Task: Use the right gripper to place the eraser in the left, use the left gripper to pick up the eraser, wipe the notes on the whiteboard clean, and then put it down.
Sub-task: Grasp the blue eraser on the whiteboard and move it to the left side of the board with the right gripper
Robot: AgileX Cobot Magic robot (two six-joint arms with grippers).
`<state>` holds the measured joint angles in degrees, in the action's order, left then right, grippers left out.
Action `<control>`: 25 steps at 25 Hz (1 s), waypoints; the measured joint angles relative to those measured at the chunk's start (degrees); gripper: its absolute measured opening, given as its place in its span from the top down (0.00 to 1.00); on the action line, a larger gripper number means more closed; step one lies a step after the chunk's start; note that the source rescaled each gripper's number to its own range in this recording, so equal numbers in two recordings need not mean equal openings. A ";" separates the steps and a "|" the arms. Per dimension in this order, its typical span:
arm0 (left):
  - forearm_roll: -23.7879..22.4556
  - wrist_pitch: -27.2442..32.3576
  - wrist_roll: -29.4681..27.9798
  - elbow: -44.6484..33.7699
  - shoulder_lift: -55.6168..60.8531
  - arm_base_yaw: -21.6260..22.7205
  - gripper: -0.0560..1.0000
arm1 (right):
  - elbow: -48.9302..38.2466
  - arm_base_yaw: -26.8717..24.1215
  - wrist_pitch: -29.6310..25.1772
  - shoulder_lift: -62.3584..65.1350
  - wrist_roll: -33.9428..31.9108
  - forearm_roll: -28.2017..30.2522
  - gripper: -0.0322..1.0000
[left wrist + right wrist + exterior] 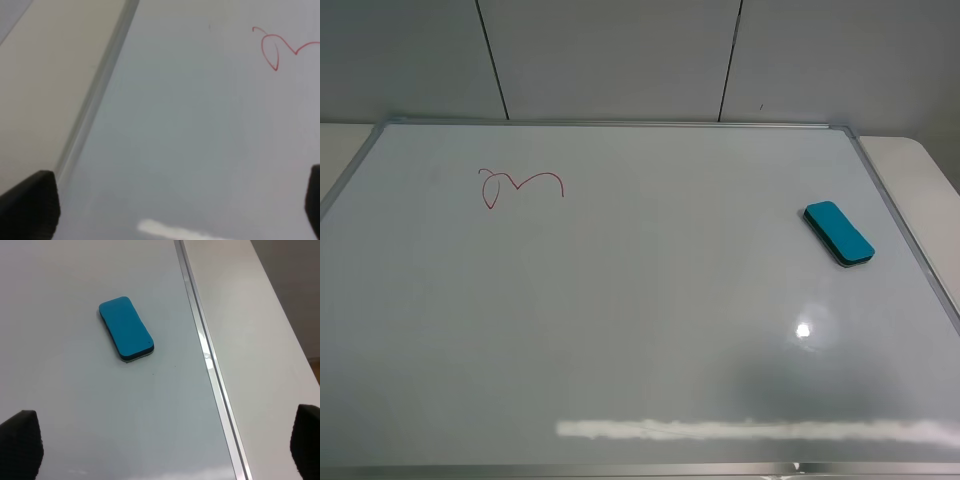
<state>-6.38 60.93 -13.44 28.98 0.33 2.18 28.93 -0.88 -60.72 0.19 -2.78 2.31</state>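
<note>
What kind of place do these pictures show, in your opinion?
Probably an indoor office or laboratory workbench. A large glossy white whiteboard with a thin silver frame lies flat on a pale table, a small teal-blue eraser block rests on it, and a grey panelled wall stands behind.

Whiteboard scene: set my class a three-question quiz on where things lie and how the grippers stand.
1. True or false: the eraser lies on the whiteboard, apart from the notes.
2. In the exterior high view, the notes sit: A) upper left, B) lower right, C) dead centre.
3. Fill in: the left gripper and the right gripper both stand ___, holding nothing.

Key: 1 true; 2 A; 3 open.
</note>
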 joint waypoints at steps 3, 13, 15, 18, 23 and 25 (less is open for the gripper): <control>0.00 0.00 0.00 0.00 0.00 0.00 0.00 | 0.00 0.00 0.00 0.00 0.00 0.00 0.00; 0.00 0.00 0.00 0.00 0.00 0.00 0.00 | 0.00 0.00 0.00 0.00 -0.04 0.00 0.00; 0.00 0.00 0.00 0.00 0.00 0.00 0.00 | 1.03 0.00 0.08 -0.15 -0.26 0.32 0.00; 0.00 0.00 0.00 0.00 0.00 0.00 0.00 | 5.53 0.00 0.97 -3.38 -0.63 2.18 0.00; 0.00 0.00 0.00 0.00 0.00 0.00 0.00 | 14.47 0.00 5.15 -15.47 -2.74 3.28 0.00; 0.00 0.00 0.00 0.00 0.00 0.00 0.00 | 17.06 0.00 6.77 -21.38 -3.26 3.28 0.00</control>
<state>-6.38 60.93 -13.44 28.98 0.33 2.18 45.99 -0.88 -53.95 -21.19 -6.04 5.59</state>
